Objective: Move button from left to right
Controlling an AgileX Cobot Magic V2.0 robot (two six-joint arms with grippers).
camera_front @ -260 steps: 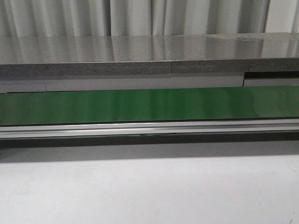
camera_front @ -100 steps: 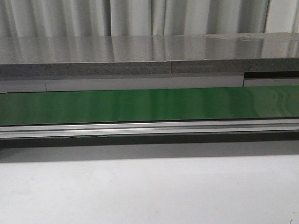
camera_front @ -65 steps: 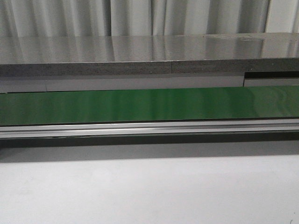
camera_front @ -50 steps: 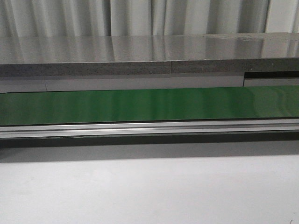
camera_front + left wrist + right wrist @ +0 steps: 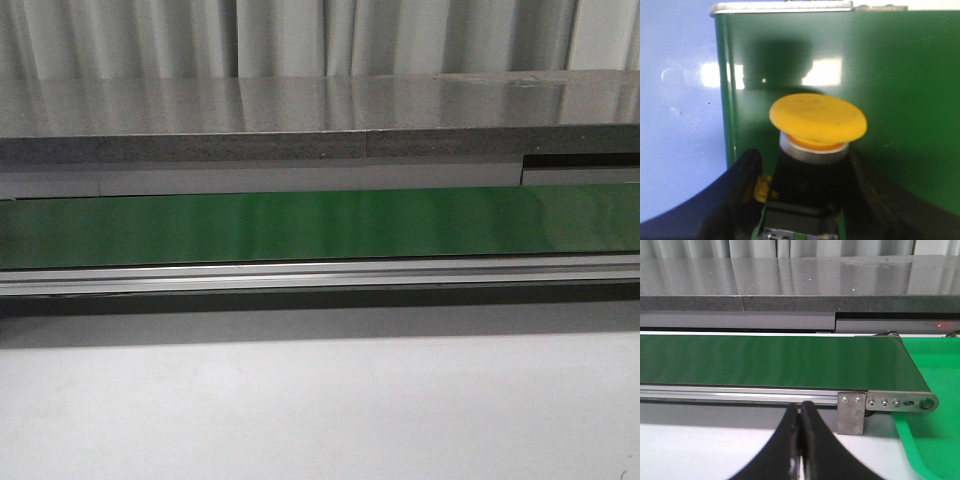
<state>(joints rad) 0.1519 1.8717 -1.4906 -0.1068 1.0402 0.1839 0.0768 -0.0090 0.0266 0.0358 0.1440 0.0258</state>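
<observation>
Left hand point(image 5: 802, 200) apparently grips button point(image 5: 816, 131) near belt point(image 5: 900, 90) edge; right hand point(image 5: 801, 440) clenched.

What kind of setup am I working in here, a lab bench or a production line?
Most likely an industrial conveyor workcell, perhaps a mock-up. A long green conveyor belt in an aluminium frame crosses the table, and the left gripper holds a yellow mushroom-head push-button over it. A green tray sits at the belt's end.

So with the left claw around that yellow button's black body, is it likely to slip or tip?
The button looks rigid, so probably no flexing. The left claw flanks its blocky black body, whose flat sides should resist slipping. The wide yellow cap makes it look top-heavy, so it may tip when set down.
</observation>
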